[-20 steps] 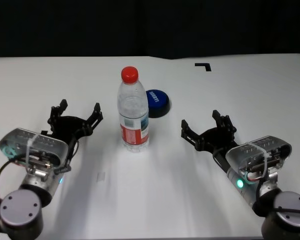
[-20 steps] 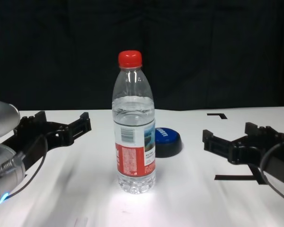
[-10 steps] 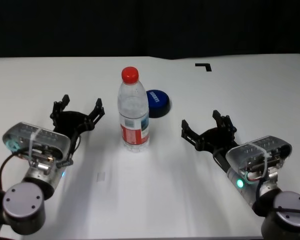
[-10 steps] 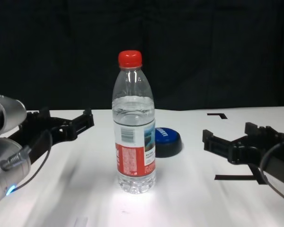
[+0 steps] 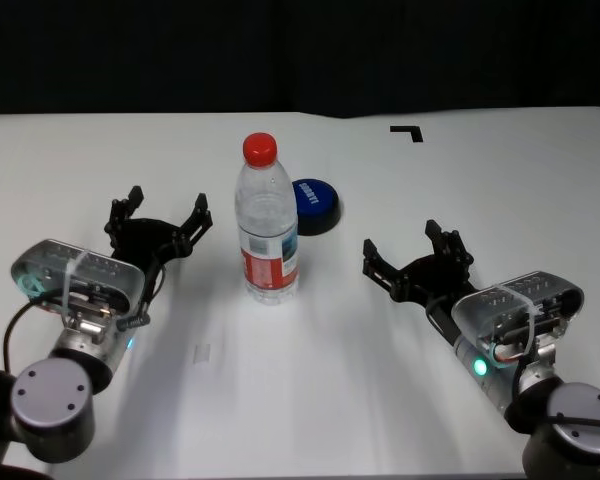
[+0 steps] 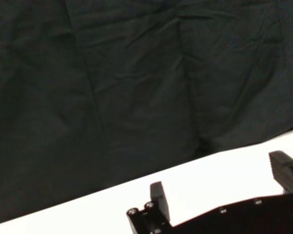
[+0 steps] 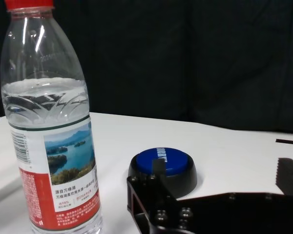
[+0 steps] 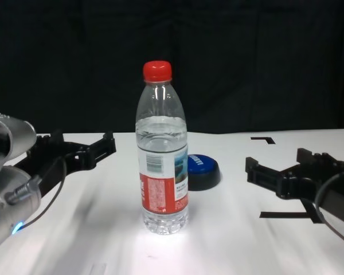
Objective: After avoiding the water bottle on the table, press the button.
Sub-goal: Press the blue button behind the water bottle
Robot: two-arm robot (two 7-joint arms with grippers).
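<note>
The water bottle (image 5: pixel 267 222) (image 8: pixel 162 154) (image 7: pixel 51 131) stands upright mid-table, clear with a red cap and red-and-white label. Just behind it to the right sits the blue button (image 5: pixel 314 203) (image 8: pixel 201 171) (image 7: pixel 163 168) on its black base. My left gripper (image 5: pixel 165 212) (image 8: pixel 80 148) hovers open to the left of the bottle, fingers pointing away from me; the left wrist view shows only its fingertips (image 6: pixel 157 200) over the table. My right gripper (image 5: pixel 410 247) (image 8: pixel 282 166) rests open to the right of the bottle, apart from the button.
The white table (image 5: pixel 310 340) carries a black tape corner mark (image 5: pixel 408 131) at the back right and a tape strip (image 8: pixel 281 215) near the right gripper. A dark curtain (image 8: pixel 246 57) hangs behind the far edge.
My left gripper has advanced away from me and slightly right, coming nearer the bottle's left side. The right arm, bottle and button have not moved.
</note>
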